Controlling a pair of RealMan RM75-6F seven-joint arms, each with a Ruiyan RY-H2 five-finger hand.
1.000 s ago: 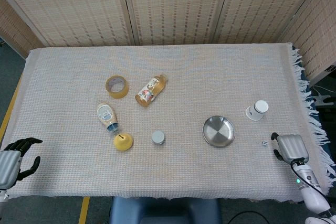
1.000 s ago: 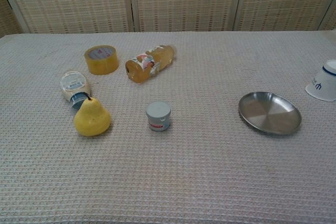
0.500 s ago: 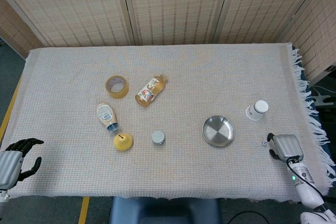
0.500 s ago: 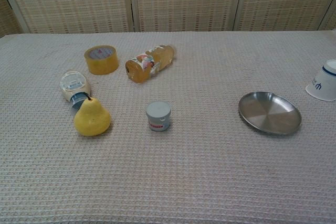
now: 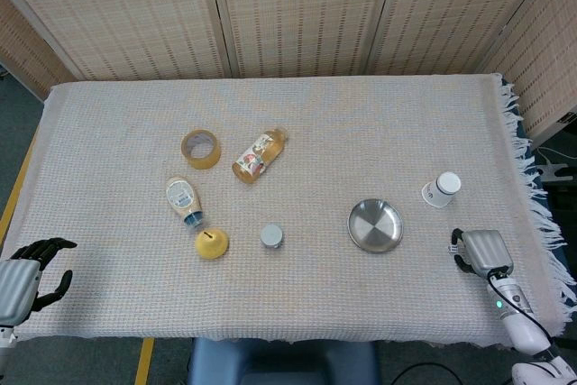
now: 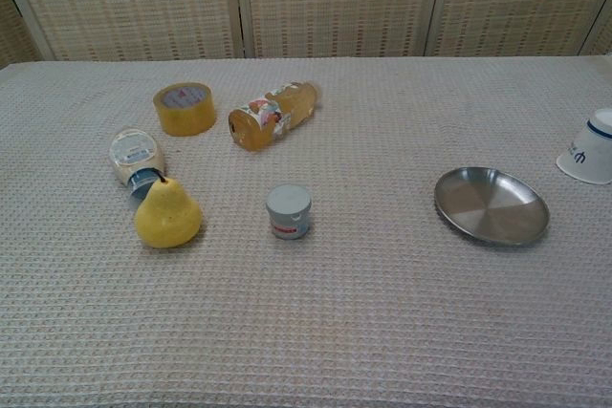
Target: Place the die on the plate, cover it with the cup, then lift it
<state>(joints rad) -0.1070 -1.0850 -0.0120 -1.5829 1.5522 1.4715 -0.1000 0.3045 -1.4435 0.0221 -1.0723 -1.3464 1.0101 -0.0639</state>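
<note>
Head view, die: a small die could be made out on the cloth at the right hand's fingers, and none was seen on the plate [image 5: 376,224].
Plate: its steel surface was shown bare in both views, lying flat right of centre.
Cup [image 5: 441,189]: it was seen standing on the cloth, apparently mouth-down, just beyond the plate toward the right edge and apart from it. It was untouched by either hand.
Right hand: it was placed low at the near right of the table, near the plate and cup, with its back turned to the camera. Its fingers were still open, not yet closed on the die between them.
Left hand [image 5: 27,268]: it was held off the near left corner, fingers apart and loosely curled, with nothing in it.
Progress: none of the three steps was shown as done. The die was yet to be placed on the plate, covered by the cup, and uncovered again. A pick-up by the right hand was judged to be the step in hand.
Other things: a can [image 5: 271,236], a pear [image 5: 212,242], two bottles and a tape roll [image 5: 200,149] were left well apart from the plate, on the left half.
</note>
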